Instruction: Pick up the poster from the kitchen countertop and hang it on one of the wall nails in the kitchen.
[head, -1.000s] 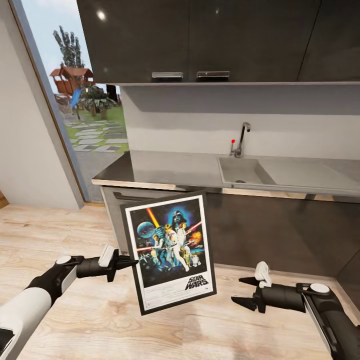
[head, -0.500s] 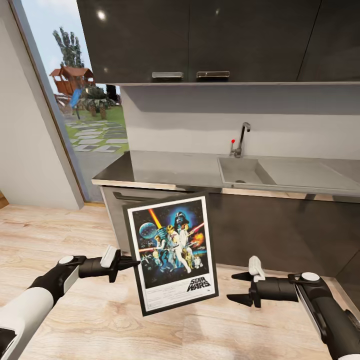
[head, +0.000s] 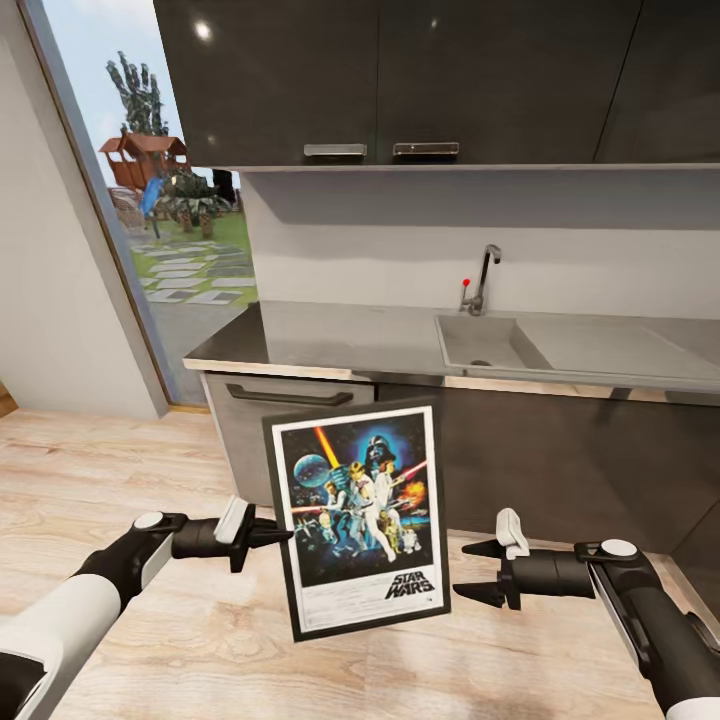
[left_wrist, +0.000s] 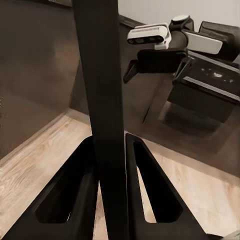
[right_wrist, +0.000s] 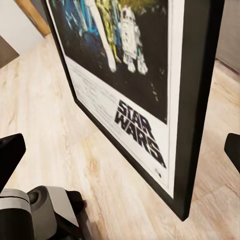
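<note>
Before the kitchen countertop (head: 330, 345) — left tool (head: 272, 537) pinches the poster (head: 360, 520).

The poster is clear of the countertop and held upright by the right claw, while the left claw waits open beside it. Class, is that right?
Not quite: the claws are swapped. The head view shows the left claw pinching the edge of the poster, and the left wrist view shows its fingers closed on the frame. The right claw waits open beside it. The poster is indeed upright and clear of the countertop.

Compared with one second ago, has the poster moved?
Yes. The poster, gripped at its edge by the left gripper, has shifted toward the right and slightly lower against the fixed drawer handle, which it now uncovers.
</note>
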